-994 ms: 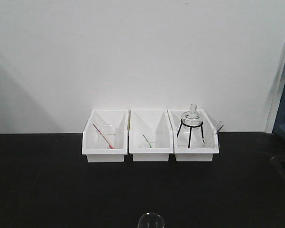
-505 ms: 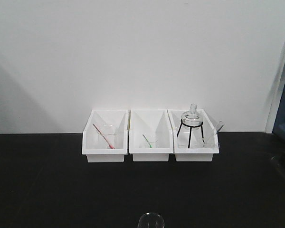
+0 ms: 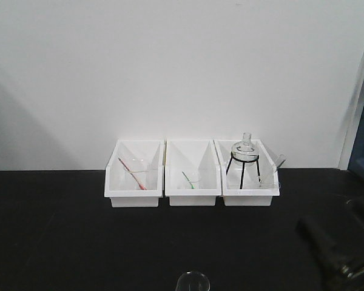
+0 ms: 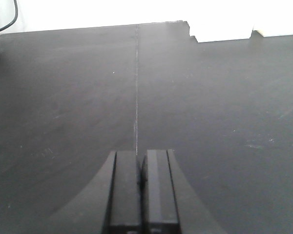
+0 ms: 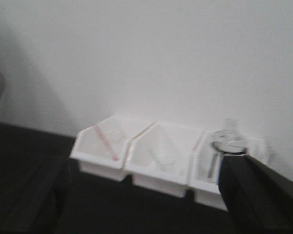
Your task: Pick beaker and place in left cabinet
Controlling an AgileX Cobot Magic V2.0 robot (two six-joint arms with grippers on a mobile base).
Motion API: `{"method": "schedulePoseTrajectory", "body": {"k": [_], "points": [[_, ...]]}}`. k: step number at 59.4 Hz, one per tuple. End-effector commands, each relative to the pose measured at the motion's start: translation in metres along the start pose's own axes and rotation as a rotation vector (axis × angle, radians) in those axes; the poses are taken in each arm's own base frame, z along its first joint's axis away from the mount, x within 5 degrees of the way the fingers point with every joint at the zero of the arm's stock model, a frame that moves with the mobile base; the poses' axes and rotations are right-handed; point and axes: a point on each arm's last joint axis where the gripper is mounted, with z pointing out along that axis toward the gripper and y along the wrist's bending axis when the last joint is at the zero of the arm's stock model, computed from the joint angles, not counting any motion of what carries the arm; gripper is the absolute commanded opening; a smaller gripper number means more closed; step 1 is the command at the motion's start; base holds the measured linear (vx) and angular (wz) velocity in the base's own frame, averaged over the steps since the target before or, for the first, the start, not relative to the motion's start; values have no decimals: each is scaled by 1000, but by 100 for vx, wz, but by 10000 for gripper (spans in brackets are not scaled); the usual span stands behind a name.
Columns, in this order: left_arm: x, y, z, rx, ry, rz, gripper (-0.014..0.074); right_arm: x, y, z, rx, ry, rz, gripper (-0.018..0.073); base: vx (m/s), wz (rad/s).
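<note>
The beaker (image 3: pixel 192 282) shows only as a clear round glass rim at the bottom edge of the front view, on the black table. The left cabinet is out of view. My left gripper (image 4: pixel 139 161) is shut and empty, low over bare black tabletop. My right gripper (image 5: pixel 146 204) is open and empty, its dark fingers (image 5: pixel 256 190) at the frame's sides, facing the white bins from a distance. The right arm (image 3: pixel 340 254) shows blurred at the lower right of the front view, right of the beaker and apart from it.
Three white bins (image 3: pixel 193 193) stand in a row against the white wall. The right one holds a round flask on black wire legs (image 3: pixel 244 159). The left (image 3: pixel 139 170) and middle (image 3: pixel 192 180) bins hold small glassware with a red and a green rod. A seam (image 4: pixel 136 87) runs along the tabletop.
My right arm has come into the front view at the lower right. The beaker and bins have not moved.
</note>
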Motion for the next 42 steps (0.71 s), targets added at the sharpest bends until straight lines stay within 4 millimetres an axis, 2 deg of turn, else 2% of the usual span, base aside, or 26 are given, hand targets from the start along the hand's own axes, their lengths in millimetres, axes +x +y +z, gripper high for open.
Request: {"method": "schedulePoseTrajectory", "body": {"k": [1,9,17,30,42], "points": [[-12,-1,-3,18,-99,-1,4,12,14,2,-184,-77,43,608,0,0],[-12,-1,-3,18,-99,-1,4,58,18,-1,-228,38,93,566,0,0],[-12,-1,-3,18,-99,-1,4,88,19,2,-273,84,116,553,0,0],[-12,-1,-3,18,-99,-1,4,121,14,25,-318,147,132,553,0,0],[-12,-1,-3,18,-99,-1,4,134,19,65,-404,137,121,553,0,0]]}}
